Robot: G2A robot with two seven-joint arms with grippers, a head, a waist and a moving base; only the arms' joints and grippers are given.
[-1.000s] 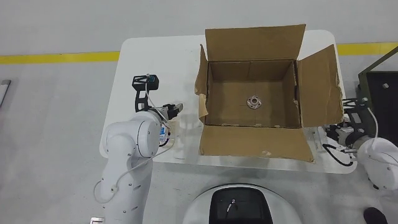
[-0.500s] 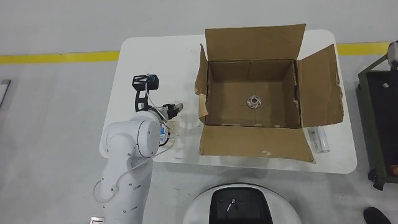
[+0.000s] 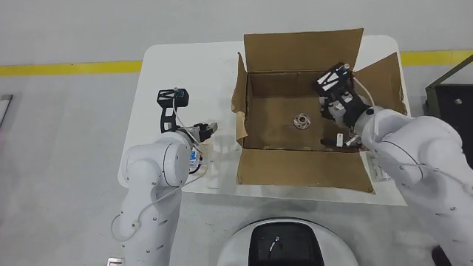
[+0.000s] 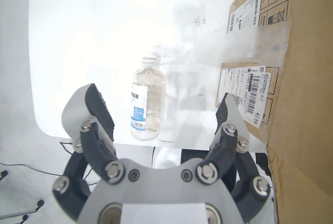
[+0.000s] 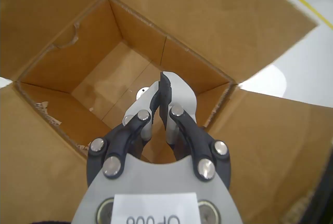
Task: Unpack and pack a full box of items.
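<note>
At the nine o'clock side of the white table (image 3: 185, 66), the left gripper (image 4: 158, 96) hangs above the surface with its fingers spread wide and nothing between them. Just beyond it a clear bottle (image 4: 147, 100) with a white cap lies on its side on the table, already outside the box. Its cap points to twelve o'clock, and it lies near the table's six o'clock edge, beside the box's nine o'clock wall.

The cardboard box (image 3: 299, 170) stands with its flaps open. Near the centre of its floor sits one small round metal part (image 3: 301, 121), so unpacking looks nearly finished.

The right gripper (image 5: 162, 84) is poised over the box's three o'clock side, aimed down into it, its fingers pressed together and holding nothing.

The step in hand appears to be fetching that last part. To do it well, the right gripper would need to part its fingers before going down, since closed tips would only push the part along the floor. It should descend over the part's middle, staying off the three o'clock wall, then span the rim and close gently, because a low, flat piece can slip or tip. Lifting straight up before swinging out would keep it clear of the cardboard.
</note>
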